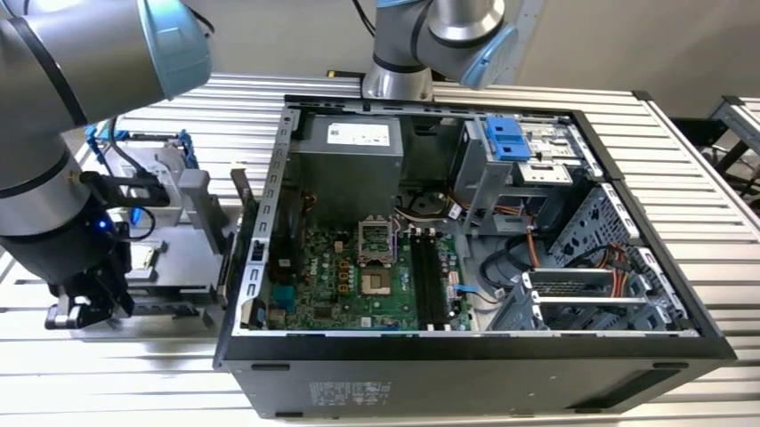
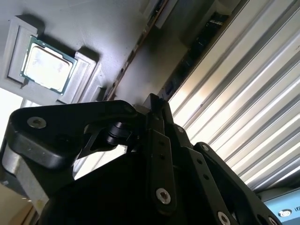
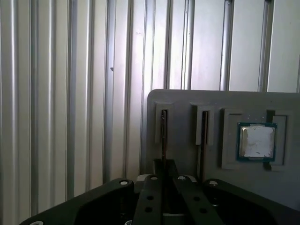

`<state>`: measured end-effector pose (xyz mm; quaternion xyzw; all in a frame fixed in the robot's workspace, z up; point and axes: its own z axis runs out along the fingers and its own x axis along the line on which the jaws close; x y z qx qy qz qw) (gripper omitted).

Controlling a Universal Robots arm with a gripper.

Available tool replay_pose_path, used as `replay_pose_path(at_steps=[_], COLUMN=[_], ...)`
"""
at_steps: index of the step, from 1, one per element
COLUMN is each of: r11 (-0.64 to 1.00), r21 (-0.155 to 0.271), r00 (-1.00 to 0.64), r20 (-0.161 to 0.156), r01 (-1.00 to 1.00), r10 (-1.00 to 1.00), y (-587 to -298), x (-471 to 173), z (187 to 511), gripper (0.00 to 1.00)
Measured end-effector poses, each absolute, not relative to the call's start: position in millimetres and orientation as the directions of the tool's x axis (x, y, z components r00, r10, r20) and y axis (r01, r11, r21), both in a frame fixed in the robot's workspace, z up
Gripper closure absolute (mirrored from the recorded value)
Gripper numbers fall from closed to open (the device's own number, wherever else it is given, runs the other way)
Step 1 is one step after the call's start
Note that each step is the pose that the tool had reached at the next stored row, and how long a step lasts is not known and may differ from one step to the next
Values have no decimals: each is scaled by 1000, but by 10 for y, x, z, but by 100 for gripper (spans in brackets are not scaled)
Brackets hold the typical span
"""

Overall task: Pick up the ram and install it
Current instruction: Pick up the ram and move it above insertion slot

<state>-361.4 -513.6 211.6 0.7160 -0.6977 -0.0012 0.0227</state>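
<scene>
Nearest your wrist cameras, the gripper (image 3: 164, 168) sat low over a grey tray (image 3: 187, 101), lined up straight with the ram (image 3: 163, 133). I could not tell whether the gripper was clamped on the stick or free of it.

In the first wrist view the ram stood on its long edge in a narrow slot (image 3: 163, 117) of the tray. You therefore saw only its thickness, a very thin, dark, straight strip running away from the gripper, with its flat faces hidden. In the second wrist view the ram (image 2: 136, 51) read as a fine brownish line running along the tray (image 2: 93, 28) toward the gripper (image 2: 157, 105).

Just beside it lay a second slot (image 3: 205, 136), also dark inside, and what it held was unclear. Beyond that, a small square chip (image 3: 256, 141), silver with a green border, lay flat in its own recess. The chip (image 2: 44, 65) showed in both wrist views. Past the tray stretched the ribbed metal table (image 3: 56, 93).

In the exterior view your arm (image 1: 48, 178) reached down at the exterior view's left, with the gripper (image 1: 85, 311) at the near end of the tray (image 1: 166, 240). The tray stood just beside an open computer case (image 1: 475, 365). Inside the case lay a green motherboard (image 1: 356, 276) with long black memory slots (image 1: 430, 276). Farther back, near the far wall, sat a blue-framed drive (image 1: 507, 138).
</scene>
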Motion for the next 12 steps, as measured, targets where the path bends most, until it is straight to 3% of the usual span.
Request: replay_pose_path(at_steps=[12], r11=[-25], r21=[34], r00=[26], r20=[30], r01=[-999], r10=[-999], y=[-5136], x=[-3614], z=[2219], gripper=[100])
